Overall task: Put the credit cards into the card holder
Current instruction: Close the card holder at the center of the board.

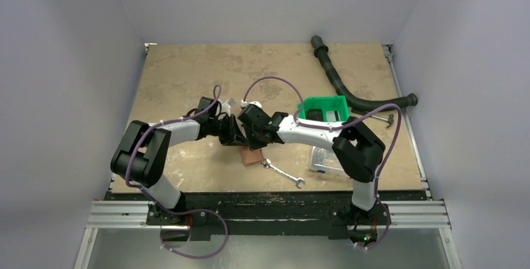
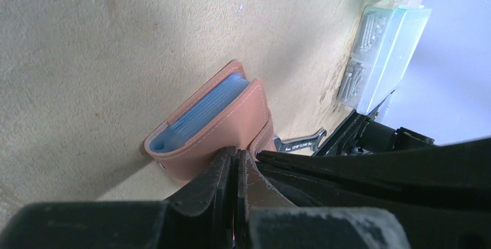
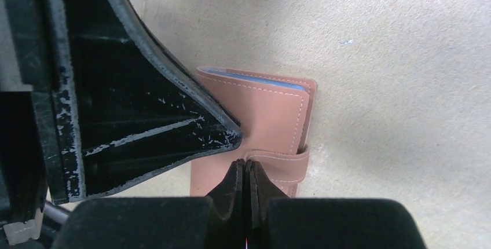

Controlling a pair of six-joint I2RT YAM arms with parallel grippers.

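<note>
Combination wrench [image 1: 284,174] lay nearest the arm bases on the table [image 1: 187,81]. Just behind it was the card holder [image 2: 231,121]: reddish-brown, folded nearly closed, strap across its open side, on the tabletop about centre, between the two arms. Credit cards [image 2: 202,113] showed only as light blue edges stacked inside the fold; count unclear. Both claws were down on it. Left gripper [image 2: 236,153]: jaws fully together, tips against the holder's cover beside the strap. Right gripper [image 3: 246,164]: jaws also fully together, tips at the strap. Couldn't tell if either pinched any leather. Right of the holder sat a clear compartment box [image 2: 382,58] with screws. Beyond it was the green bin [image 1: 322,99]. Hammer [image 1: 378,117] was right of the bin, and black corrugated hose [image 1: 350,91] reached farthest back.
</note>
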